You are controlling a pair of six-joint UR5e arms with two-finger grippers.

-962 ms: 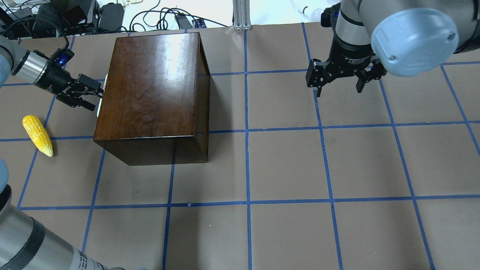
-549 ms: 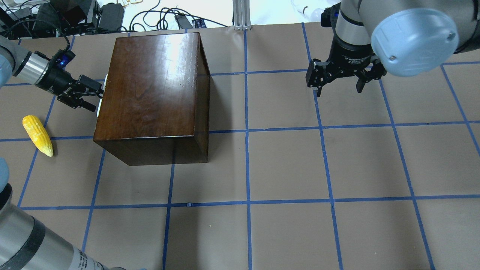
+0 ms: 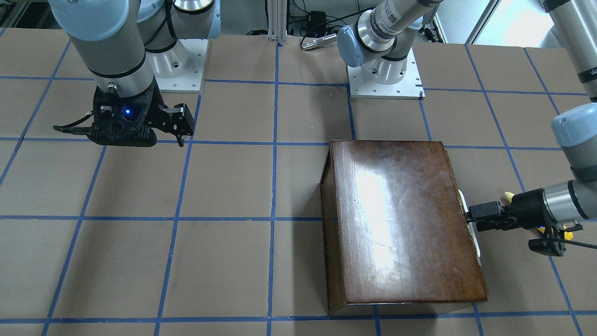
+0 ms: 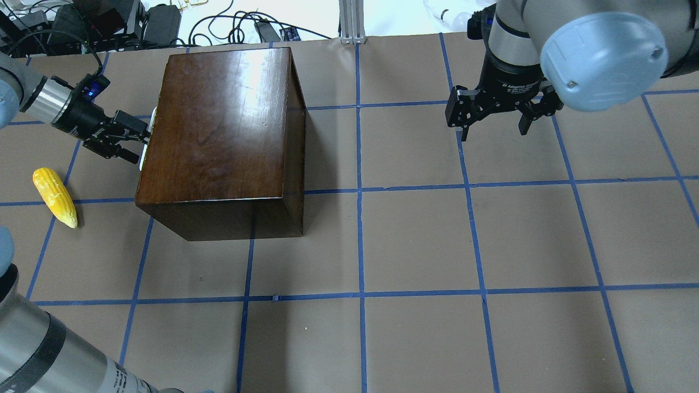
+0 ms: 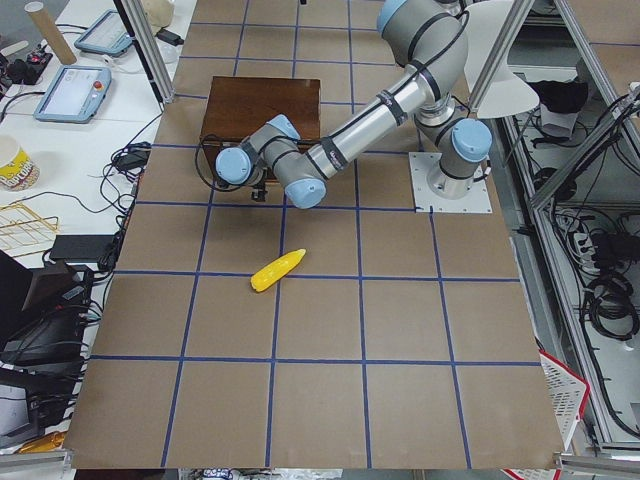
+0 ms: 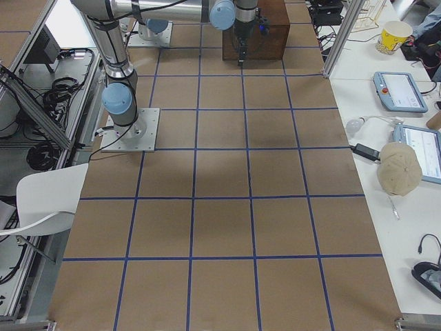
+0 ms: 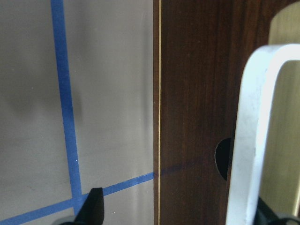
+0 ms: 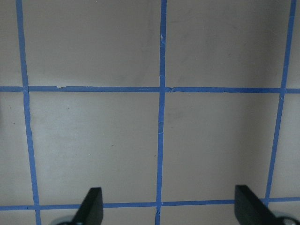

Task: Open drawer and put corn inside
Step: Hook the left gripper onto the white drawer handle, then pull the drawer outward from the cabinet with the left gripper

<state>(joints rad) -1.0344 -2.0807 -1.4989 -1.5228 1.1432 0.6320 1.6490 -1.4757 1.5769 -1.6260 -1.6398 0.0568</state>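
Observation:
The dark brown box stands at the table's left. Its drawer is shut; the drawer front and its white handle fill the right half of the left wrist view. My left gripper is open at the box's left face, with its jaws on either side of the handle; one fingertip shows beside the panel. The yellow corn lies on the table to the left of the box, in front of that gripper. My right gripper is open and empty above bare table at the far right.
Blue tape lines grid the brown table. Cables and electronics lie beyond the far edge behind the box. The two arm bases stand at the robot's side of the table.
My left gripper has barely moved at the box's handle side. The right arm, the corn and the box have not moved.

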